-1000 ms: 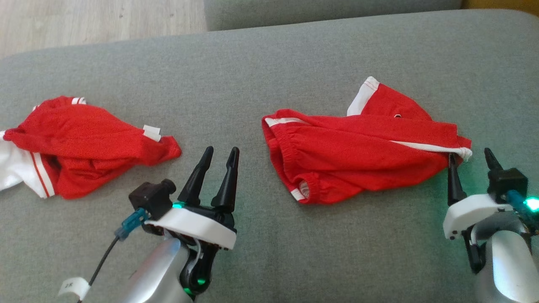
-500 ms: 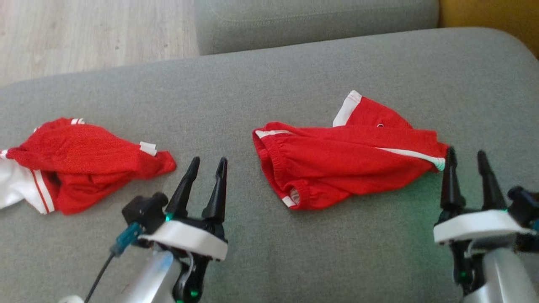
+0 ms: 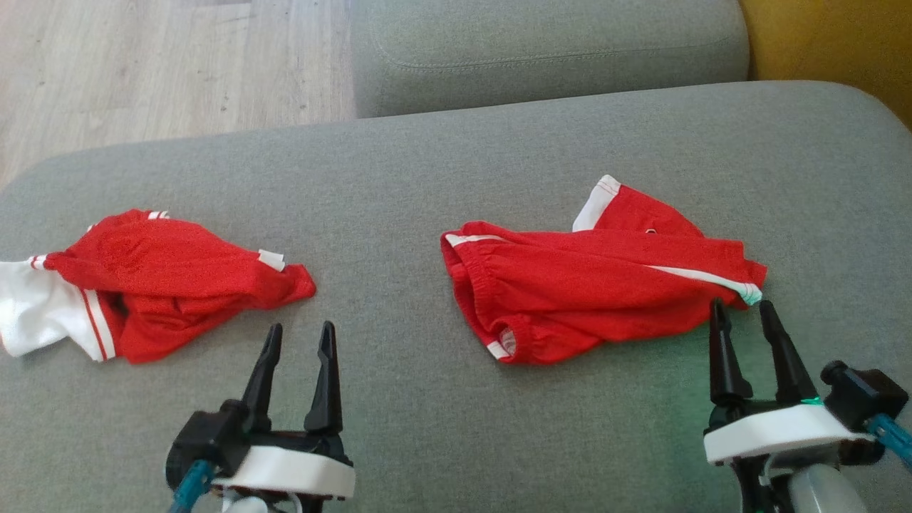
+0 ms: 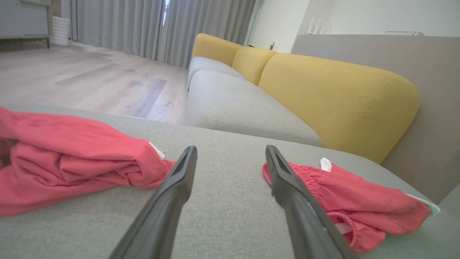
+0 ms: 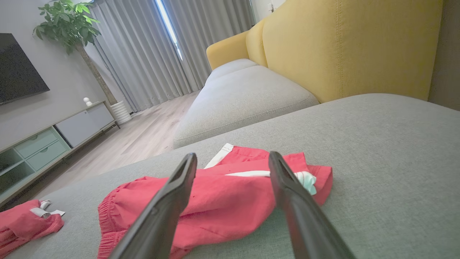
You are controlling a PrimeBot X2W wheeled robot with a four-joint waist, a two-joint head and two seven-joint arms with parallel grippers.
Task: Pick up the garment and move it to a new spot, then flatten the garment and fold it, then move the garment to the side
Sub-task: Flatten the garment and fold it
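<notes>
Nearest you: the left claw (image 3: 301,329) is held well above the near part of the grey seat cushion (image 3: 456,171), with the fingers pointing away from you. Its jaws are spread and empty, clear of any cloth. The right claw (image 3: 741,306) has the same pose, fingers pointing away, jaws wide, holding nothing. Its tips are near the near right corner of the red shorts (image 3: 591,292) but well above it, not touching.

The shorts lie crumpled on the cushion just ahead and left of the right claw, well off to the right of the left claw. They're red, with the gathered elastic waistband at the end facing the left claw. A white side stripe runs to the corner by the right claw's tips. One leg with a white hem pokes out on the far side. The shorts are not flat and not folded.

Ahead and left of the left claw there's a second bunched garment (image 3: 171,278), red with a white part, apart from the shorts. Beyond both are another grey cushion (image 3: 548,50) and a wood floor (image 3: 142,71).
</notes>
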